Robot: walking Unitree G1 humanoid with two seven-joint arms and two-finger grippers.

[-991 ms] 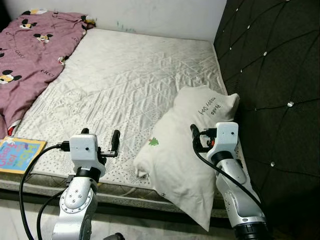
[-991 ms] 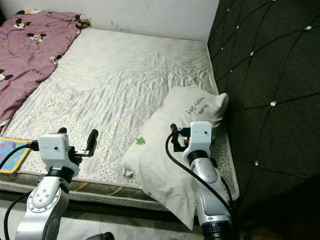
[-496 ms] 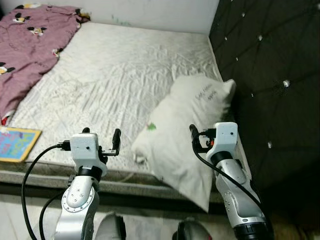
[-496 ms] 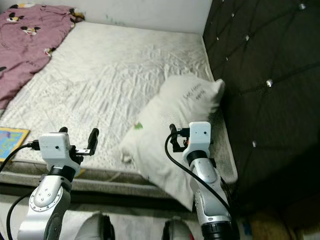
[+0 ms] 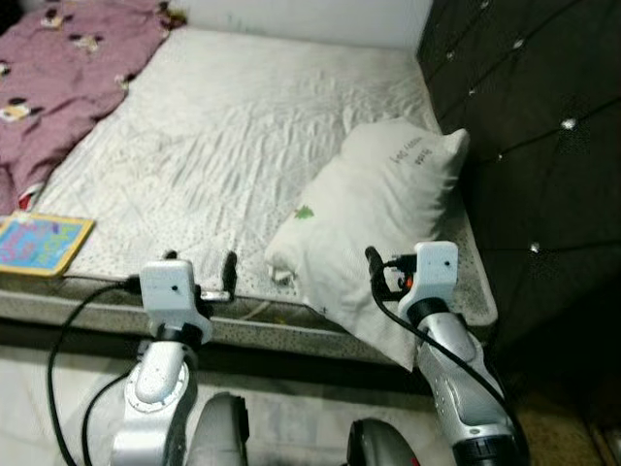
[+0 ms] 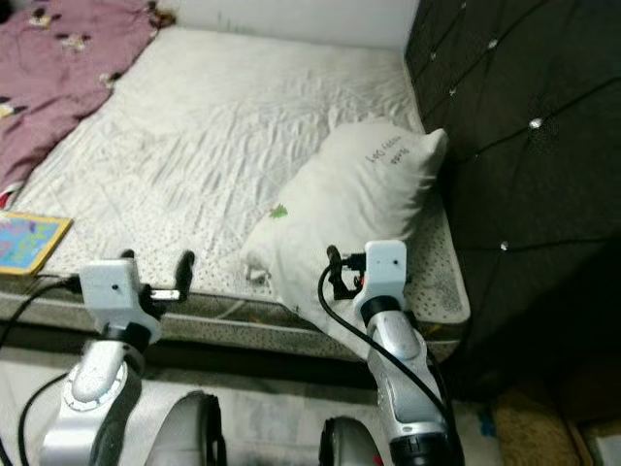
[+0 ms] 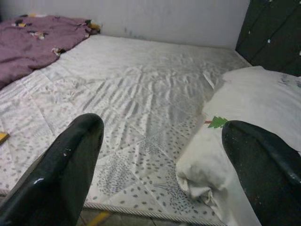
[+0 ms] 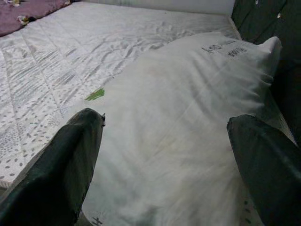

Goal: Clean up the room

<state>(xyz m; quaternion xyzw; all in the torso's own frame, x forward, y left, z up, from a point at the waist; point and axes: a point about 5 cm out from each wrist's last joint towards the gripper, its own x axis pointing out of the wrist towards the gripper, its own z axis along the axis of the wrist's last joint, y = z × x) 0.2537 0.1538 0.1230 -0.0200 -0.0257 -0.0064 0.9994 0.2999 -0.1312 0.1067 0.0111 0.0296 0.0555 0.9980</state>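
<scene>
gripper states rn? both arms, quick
Left gripper: open, holding nothing, near the mattress edge.
Right gripper: open, holding nothing, in front of the white pillow.

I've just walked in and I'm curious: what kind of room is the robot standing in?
Most likely a bedroom: a bare quilted mattress, a white pillow beside a dark tufted headboard, and a purple blanket.
</scene>
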